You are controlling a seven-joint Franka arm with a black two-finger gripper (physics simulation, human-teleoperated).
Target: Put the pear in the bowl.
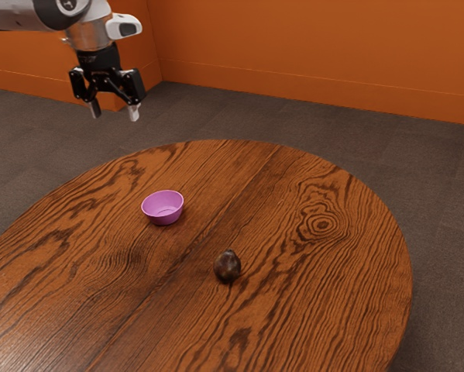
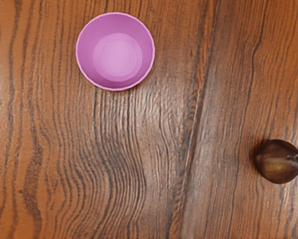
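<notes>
High above the table's far left part in the exterior view, my gripper [image 1: 114, 115] points down and stands open, its fingers apart with nothing between them. The pink-purple bowl [image 1: 163, 211] sits upright on the wood, and its inside [image 2: 118, 56] holds nothing. A dark brown pear [image 1: 227, 266] rests on the table, nearer the exterior view's camera than the bowl and apart from it. In the wrist view the pear [image 2: 278, 162] lies on its own, its stem end visible.
The round wooden table [image 1: 293, 310] has a curved edge toward the exterior view's right. Grey floor [image 1: 441, 186] surrounds it, and an orange wall [image 1: 309, 54] stands behind.
</notes>
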